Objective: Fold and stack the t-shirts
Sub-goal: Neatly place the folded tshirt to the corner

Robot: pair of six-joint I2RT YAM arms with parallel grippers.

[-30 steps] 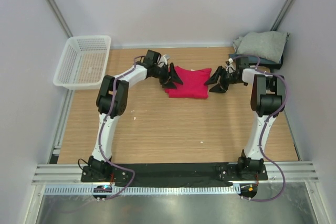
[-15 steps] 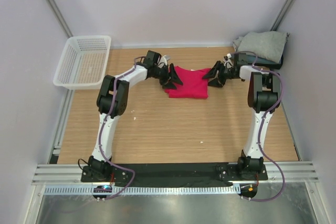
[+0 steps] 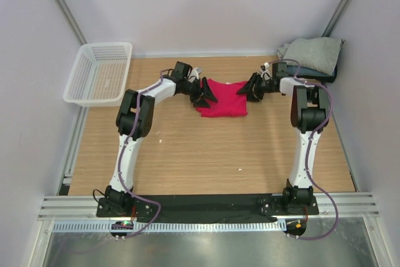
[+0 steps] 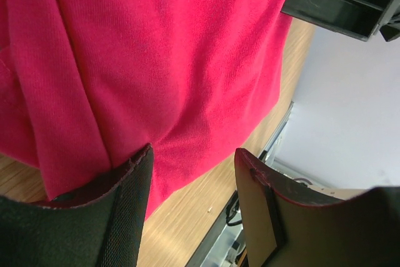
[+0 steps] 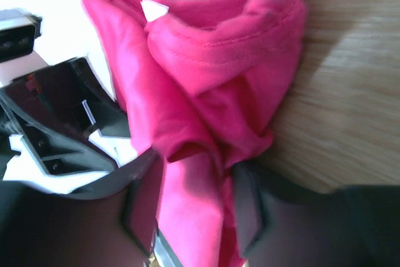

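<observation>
My right fingers (image 3: 250, 90) are closing on the pink t-shirt (image 3: 224, 99) at its 3 o'clock edge, my left fingers (image 3: 207, 95) gape over its 9 o'clock edge.

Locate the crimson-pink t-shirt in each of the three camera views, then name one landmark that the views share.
Top external: the crimson-pink t-shirt lies far-centre on the wooden tabletop, between the left gripper and the right gripper.
Left wrist: it fills the upper left and centre.
Right wrist: it is bunched down the middle, running between the fingers.
Shared landmark: the wooden tabletop beside the shirt.
</observation>
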